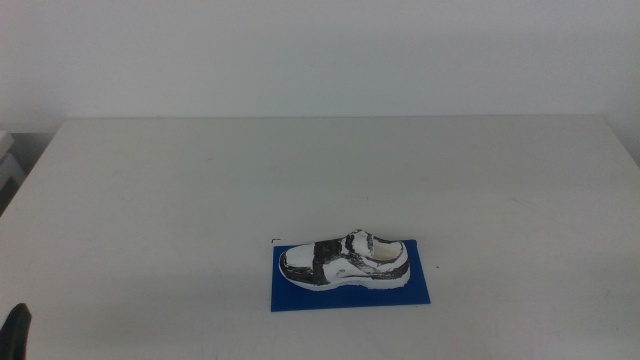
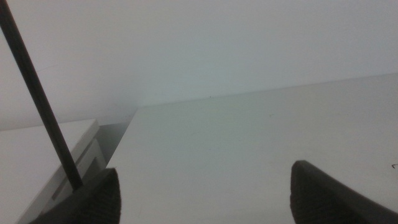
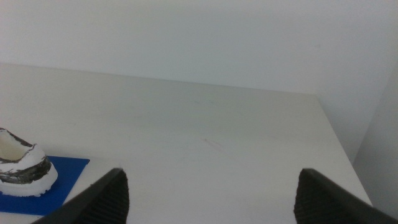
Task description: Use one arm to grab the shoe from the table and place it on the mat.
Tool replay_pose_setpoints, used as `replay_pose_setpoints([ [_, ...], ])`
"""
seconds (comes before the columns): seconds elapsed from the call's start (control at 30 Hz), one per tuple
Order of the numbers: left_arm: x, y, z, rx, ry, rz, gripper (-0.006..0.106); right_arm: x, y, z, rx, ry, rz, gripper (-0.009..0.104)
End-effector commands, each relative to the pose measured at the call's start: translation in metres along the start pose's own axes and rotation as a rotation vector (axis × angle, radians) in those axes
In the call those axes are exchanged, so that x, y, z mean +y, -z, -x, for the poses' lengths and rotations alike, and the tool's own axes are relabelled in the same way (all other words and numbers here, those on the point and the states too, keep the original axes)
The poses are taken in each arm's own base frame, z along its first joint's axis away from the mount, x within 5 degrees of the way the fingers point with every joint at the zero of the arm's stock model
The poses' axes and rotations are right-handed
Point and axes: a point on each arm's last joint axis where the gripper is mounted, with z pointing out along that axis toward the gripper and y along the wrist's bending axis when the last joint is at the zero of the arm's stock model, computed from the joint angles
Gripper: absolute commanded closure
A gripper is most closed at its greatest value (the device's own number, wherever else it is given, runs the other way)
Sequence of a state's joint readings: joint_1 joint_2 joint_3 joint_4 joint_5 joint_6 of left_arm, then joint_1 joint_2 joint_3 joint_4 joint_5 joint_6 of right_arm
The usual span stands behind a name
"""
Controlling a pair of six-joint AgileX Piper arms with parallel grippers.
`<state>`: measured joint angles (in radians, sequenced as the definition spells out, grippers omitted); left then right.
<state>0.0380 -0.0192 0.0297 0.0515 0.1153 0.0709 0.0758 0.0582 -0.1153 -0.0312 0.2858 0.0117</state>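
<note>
The white sneaker with black patches (image 1: 346, 260) lies on its sole on the blue mat (image 1: 420, 288), toe to the left, near the front middle of the white table (image 1: 300, 170). Its heel (image 3: 22, 165) and a corner of the mat (image 3: 65, 176) show in the right wrist view. My left gripper (image 2: 205, 194) is open and empty, above the table's front left; only a dark tip of it (image 1: 17, 330) shows in the middle view. My right gripper (image 3: 211, 196) is open and empty, apart from the shoe, and out of the middle view.
A white wall stands behind the table. A thin black cable (image 2: 37, 99) crosses the left wrist view. A white box-like thing (image 2: 43, 162) stands beyond the table's left edge, and the table's right edge (image 3: 339, 143) shows in the right wrist view.
</note>
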Motion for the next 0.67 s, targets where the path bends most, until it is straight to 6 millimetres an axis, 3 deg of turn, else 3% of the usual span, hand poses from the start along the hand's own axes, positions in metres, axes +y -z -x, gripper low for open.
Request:
replay_pose_setpoints([
  [0.0,0.0,0.001,0.006,-0.084,0.015,0.0,0.007,0.0,0.004,0.007,-0.112,0.011,-0.009,0.025],
  [0.4,0.0,0.0,0.006,-0.082,0.015,-0.001,0.007,0.0,-0.005,-0.039,-0.015,0.015,-0.007,0.025],
  [0.63,0.0,0.0,0.006,-0.082,0.015,-0.001,0.007,0.0,-0.004,-0.042,0.03,0.015,-0.008,0.025],
])
